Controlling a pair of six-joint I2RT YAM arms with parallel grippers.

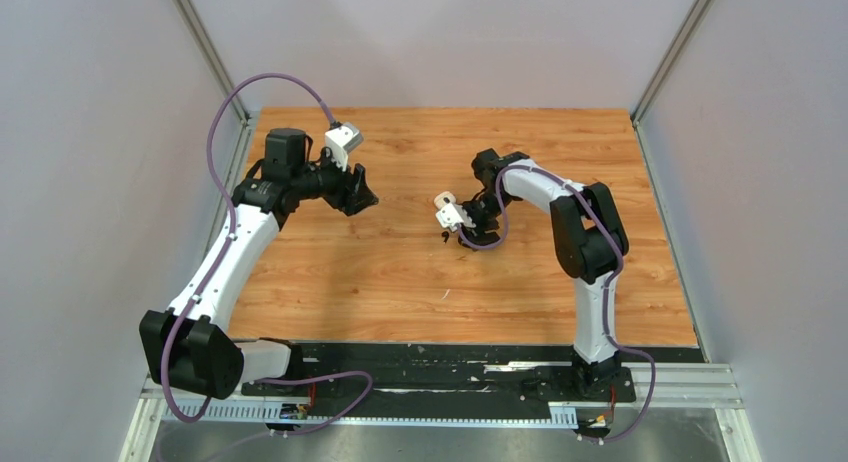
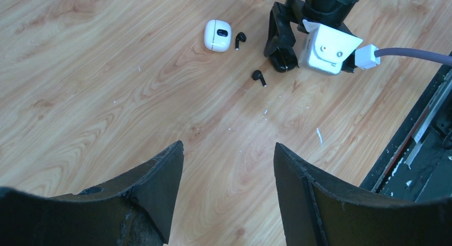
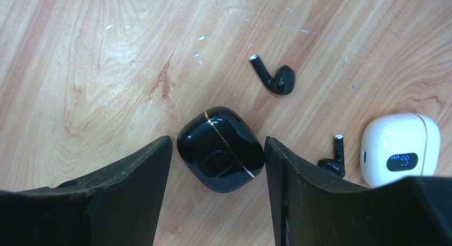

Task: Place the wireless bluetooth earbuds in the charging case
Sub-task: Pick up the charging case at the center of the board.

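Nearby, white case (image 3: 401, 150), loose black earbud (image 3: 280, 81)

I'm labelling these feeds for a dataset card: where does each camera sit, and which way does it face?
Top external: above and behind the bases, facing down on the wooden table; left arm and right arm show whole.
Left wrist: on the left arm, facing down across the table toward the right gripper; the open left gripper frames the bottom.
Right wrist: facing straight down at the black charging case, between its own fingers.
Both wrist views share the white charging case and two black earbuds.
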